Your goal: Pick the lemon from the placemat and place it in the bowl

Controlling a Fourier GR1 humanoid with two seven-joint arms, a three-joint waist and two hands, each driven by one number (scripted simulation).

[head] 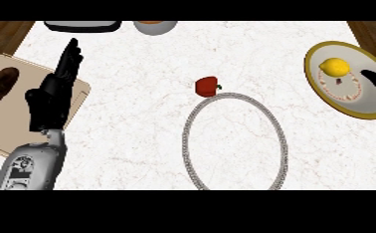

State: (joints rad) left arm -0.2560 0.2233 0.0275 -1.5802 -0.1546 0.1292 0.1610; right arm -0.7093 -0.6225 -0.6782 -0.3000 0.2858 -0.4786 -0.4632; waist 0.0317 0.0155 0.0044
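Far to the right of the left hand's (55, 90) fingers (71, 58), across nearly the whole marble counter (132, 142), the lemon (336, 67) sits in a round yellow-rimmed bowl (323, 97) near the view's right edge. Those fingers are straight and relaxed, pointing up and away from the robot, holding nothing; the hand hangs over the right edge of a tan cutting board (15, 112) and looks to be resting. A dark sliver shows at the right edge, just beyond the lemon, and I cannot tell whether it is the right hand or what its fingers are doing.

Below and to the right of the fingertips, about midway to the lemon, lies the placemat (235, 142), seen from above as a large pale ring. A small red pepper (207, 86) sits just outside that ring's upper left rim, touching it or nearly so.

The lemon is already in the bowl, so the task is essentially done. The risk I judge likeliest: a hand drawing away from the bowl could disturb the lemon.
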